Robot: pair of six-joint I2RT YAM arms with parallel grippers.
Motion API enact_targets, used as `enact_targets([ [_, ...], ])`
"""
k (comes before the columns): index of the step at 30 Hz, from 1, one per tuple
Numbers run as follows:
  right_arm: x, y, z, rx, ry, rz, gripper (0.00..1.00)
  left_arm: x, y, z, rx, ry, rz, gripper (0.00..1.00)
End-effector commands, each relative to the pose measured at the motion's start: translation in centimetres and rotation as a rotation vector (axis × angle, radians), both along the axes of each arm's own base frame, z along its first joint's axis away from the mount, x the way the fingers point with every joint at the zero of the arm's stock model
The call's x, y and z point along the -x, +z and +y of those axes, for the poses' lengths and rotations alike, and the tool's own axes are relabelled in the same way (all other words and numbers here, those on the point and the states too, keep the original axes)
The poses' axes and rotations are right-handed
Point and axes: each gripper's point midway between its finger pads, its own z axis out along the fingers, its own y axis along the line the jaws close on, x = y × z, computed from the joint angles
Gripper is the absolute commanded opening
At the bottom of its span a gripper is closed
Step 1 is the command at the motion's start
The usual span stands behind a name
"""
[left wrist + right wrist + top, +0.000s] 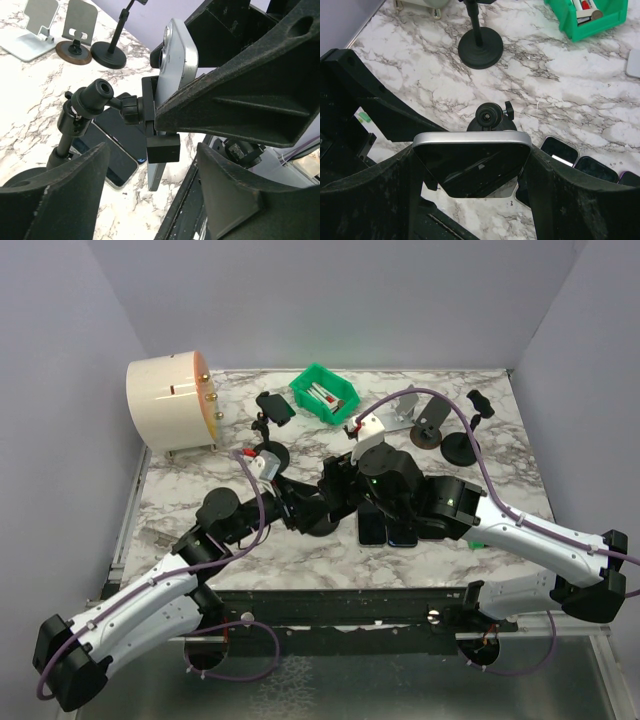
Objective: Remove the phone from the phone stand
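While gripping the phone by both side edges with the right hand, has it seated in the clamp of the phone stand near table centre.
Holds the left hand released, fingers spread either side of the clamp's lower end. Shows spare phones flat on the table at 4 o'clock of the stand, green bin at 12 o'clock.

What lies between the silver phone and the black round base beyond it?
Right wrist view: past the silver phone, a black ball joint, then bare marble.
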Motion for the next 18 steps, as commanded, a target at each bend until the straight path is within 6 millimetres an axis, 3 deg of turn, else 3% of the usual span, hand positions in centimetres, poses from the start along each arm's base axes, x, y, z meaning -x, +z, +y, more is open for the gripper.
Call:
enact_targets([
  [1, 0.21, 0.88, 0.13, -0.049, -0.006, -0.009, 0.49, -0.2, 2.31, -0.28, 0.049, -0.004, -0.045, 0.68],
  [7, 0.18, 0.77, 0.16, -0.044, -0.007, -0.007, 0.49, -0.08, 2.45, -0.58, 0.06, -0.021, -0.045, 0.6],
  [18, 0.17, 0.61, 0.06, -0.04, -0.011, -0.006, 0.46, 0.15, 2.12, -0.31, 0.067, -0.019, -0.046, 0.32],
])
